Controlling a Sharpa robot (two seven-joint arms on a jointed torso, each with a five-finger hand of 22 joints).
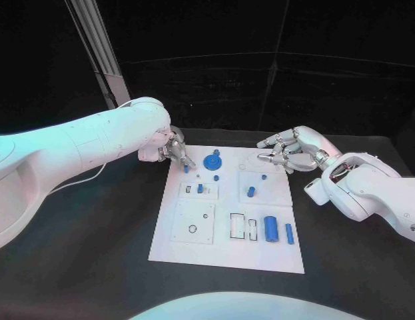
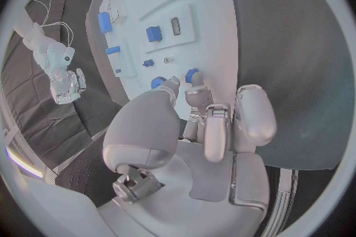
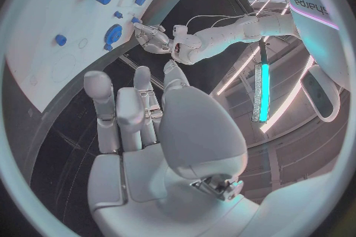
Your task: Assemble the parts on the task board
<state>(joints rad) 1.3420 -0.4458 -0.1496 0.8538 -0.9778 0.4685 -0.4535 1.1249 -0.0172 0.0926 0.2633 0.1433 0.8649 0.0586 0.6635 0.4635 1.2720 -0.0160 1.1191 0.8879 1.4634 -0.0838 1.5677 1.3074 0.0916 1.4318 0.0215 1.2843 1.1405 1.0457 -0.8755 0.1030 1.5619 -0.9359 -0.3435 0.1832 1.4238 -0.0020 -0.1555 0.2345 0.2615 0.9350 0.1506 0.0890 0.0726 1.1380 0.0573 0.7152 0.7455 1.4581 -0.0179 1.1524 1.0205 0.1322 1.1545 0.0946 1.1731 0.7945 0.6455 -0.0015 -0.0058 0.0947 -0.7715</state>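
The white task board [image 1: 228, 248] lies mid-table and bears several blue parts: a round gear [image 1: 213, 163], a block [image 1: 200, 189], a short piece [image 1: 250, 192] and a large cylinder [image 1: 270, 227]. At the board's far left corner, my left hand [image 1: 174, 152] is about to pinch a small blue peg [image 1: 186, 169] between thumb and a fingertip. The left wrist view shows that peg [image 2: 191, 75] at the fingertips [image 2: 199, 84], with the gear [image 2: 157, 82] partly behind the thumb. Over the far right corner, my right hand [image 1: 289, 152] hovers, fingers spread and holding nothing; its own palm [image 3: 141, 112] is bare.
A slim blue cylinder [image 1: 289, 233] lies beside the large one near the board's front right. Empty outlined slots [image 1: 238, 225] sit to their left. A metal pole [image 1: 96, 47] rises at the back left. A thin cable [image 1: 78, 180] trails over the black table [image 1: 92, 267].
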